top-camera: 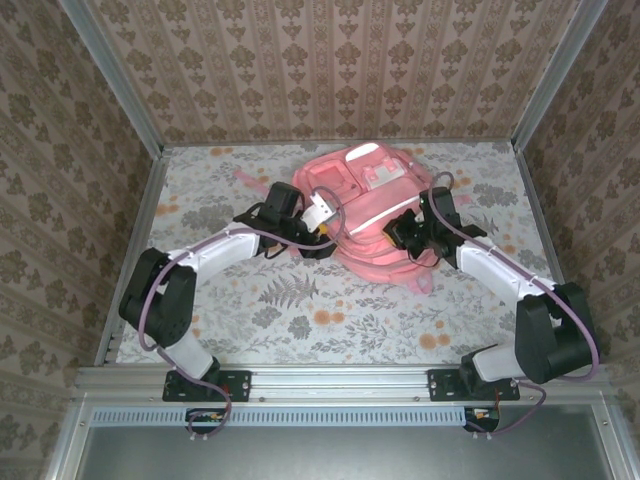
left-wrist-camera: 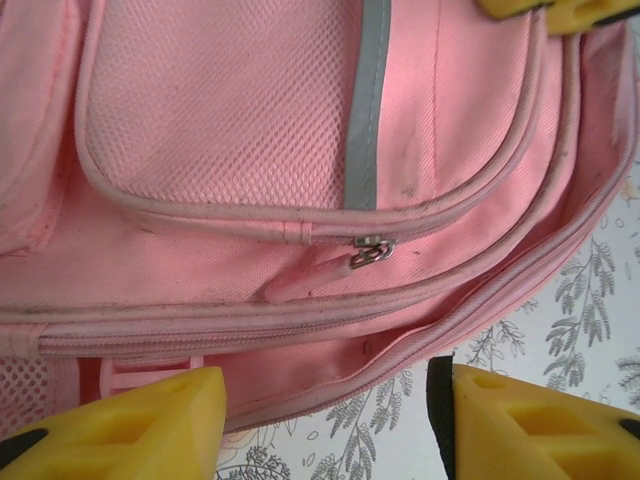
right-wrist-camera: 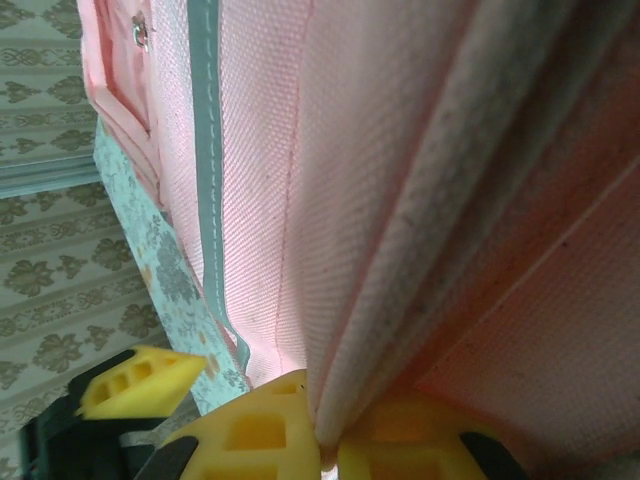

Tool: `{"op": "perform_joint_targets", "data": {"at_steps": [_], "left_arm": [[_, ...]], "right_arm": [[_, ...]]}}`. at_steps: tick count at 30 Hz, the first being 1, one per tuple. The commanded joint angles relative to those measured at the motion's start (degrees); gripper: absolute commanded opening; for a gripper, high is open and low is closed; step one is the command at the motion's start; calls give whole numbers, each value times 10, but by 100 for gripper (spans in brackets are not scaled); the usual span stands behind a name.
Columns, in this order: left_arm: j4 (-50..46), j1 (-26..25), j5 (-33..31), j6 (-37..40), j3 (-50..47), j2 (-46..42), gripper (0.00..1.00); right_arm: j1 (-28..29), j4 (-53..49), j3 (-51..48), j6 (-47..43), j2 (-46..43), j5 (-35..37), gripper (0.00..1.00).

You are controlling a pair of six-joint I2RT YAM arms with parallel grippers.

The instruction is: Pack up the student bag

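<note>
The pink student bag (top-camera: 365, 200) lies flat at the back middle of the table, between my two grippers. My left gripper (top-camera: 322, 240) is at its left edge and stands open. In the left wrist view its yellow fingers (left-wrist-camera: 130, 425) straddle the bag's zipped lower edge (left-wrist-camera: 330, 385) without closing on it. A zip pull (left-wrist-camera: 370, 250) and the grey reflective stripe (left-wrist-camera: 368, 100) lie just beyond. My right gripper (top-camera: 402, 236) is at the bag's right side. It (right-wrist-camera: 340, 445) is shut on a piped fold of the pink fabric (right-wrist-camera: 420, 250), which is lifted up from the fingers.
A floral cloth (top-camera: 300, 300) covers the table, and patterned walls (top-camera: 330, 60) close it in on three sides. The near half of the cloth holds just the two arms. The left gripper's yellow fingertip (right-wrist-camera: 135, 380) shows close to the right one.
</note>
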Motion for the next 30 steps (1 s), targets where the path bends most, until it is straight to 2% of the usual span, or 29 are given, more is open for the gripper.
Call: {"op": "perform_joint_targets", "data": {"at_steps": [1,8,19,22,30], "left_arm": [[33,1,17,17,15,21,60],[42,-2,37,34,50,69,61],[20,-8,53,61,96,108,56],[18,-10,68,59,104,117,51],[20,-12,81,52,89,100,18]], "right_arm": [[-6,53,35,14,-15,-28,0],[-7,52,37,15,-11,-37,0],[-8,59,30,16,-7,-43,0],[-7,61,28,17,-5,-43,0],[-8,60,27,16,-3,-38,0]]}}
